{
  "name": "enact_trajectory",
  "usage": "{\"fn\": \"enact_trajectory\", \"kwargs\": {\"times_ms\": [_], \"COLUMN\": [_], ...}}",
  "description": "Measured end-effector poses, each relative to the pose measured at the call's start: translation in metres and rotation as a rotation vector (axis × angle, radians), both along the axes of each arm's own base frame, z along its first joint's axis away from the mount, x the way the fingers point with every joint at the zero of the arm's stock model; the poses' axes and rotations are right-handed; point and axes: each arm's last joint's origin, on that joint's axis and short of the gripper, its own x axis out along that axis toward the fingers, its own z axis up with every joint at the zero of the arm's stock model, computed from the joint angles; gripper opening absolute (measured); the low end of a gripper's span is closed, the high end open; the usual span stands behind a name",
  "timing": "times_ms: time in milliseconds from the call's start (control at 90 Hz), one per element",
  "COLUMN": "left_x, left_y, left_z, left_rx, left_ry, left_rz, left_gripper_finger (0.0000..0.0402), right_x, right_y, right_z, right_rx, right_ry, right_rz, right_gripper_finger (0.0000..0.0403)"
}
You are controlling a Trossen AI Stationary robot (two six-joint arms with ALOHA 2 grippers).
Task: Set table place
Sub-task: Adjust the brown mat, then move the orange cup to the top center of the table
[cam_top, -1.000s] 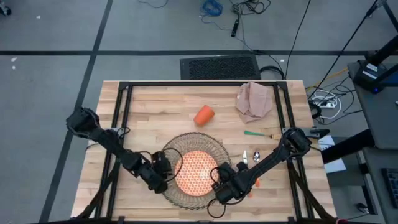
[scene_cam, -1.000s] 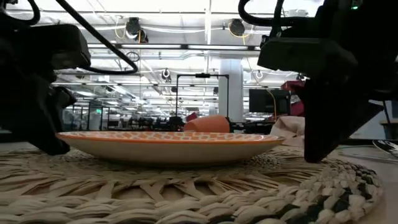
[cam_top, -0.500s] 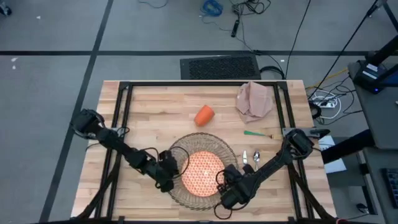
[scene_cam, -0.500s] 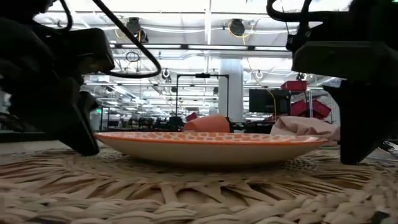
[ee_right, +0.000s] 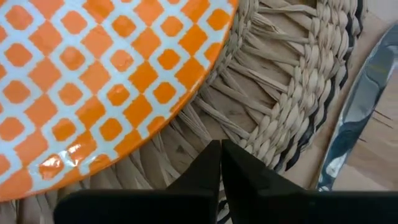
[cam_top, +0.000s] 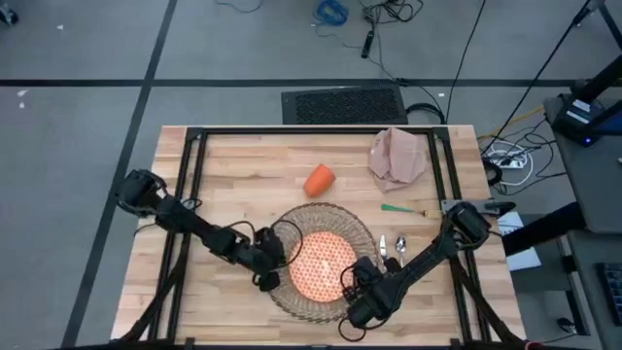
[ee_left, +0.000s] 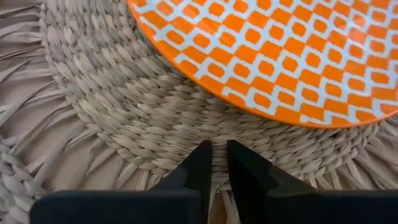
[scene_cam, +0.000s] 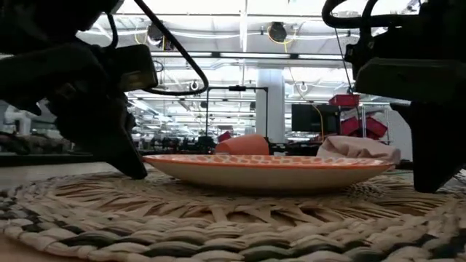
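Butcher-block table (cam_top: 243, 165) bears woven placemat (cam_top: 362, 231), plate (cam_top: 323, 264).

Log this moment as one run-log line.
left hand: shut, on placemat | right hand: shut, on placemat | plate: centered on placemat | cup: on its side

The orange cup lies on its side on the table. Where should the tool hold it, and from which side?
Probably across its round wall, mid-body, coming straight down from above: the orange cup lies tipped over, with bare table all around. Left tool and right tool pinch the placemat.
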Motion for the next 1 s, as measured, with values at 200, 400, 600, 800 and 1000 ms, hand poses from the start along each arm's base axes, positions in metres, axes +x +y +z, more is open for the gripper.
{"fn": "enact_trajectory", "kwargs": {"times_ms": [200, 400, 600, 800, 1000], "left_x": [0.006, 0.014, 0.018, 0.02, 0.018], "left_y": [-0.004, -0.008, -0.011, -0.016, -0.022], "left_z": [0.006, 0.016, 0.024, 0.034, 0.043], "left_rx": [-0.008, 0.017, 0.075, 0.154, 0.218], "left_ry": [-0.031, -0.046, -0.016, 0.035, 0.097], "left_rz": [-0.024, -0.062, -0.064, -0.057, -0.067], "left_gripper_finger": [0.0035, 0.0035, 0.0035, 0.0035, 0.0035], "right_x": [0.002, 0.004, 0.004, 0.003, 0.005], "right_y": [0.006, 0.01, 0.011, 0.011, 0.012], "right_z": [0.005, 0.012, 0.016, 0.027, 0.043], "right_rx": [0.003, -0.027, -0.048, -0.087, -0.11], "right_ry": [-0.024, -0.07, -0.074, -0.057, -0.033], "right_rz": [0.008, 0.021, 0.03, 0.034, 0.037], "right_gripper_finger": [0.0, 0.0, 0.0, 0.0, 0.0]}}
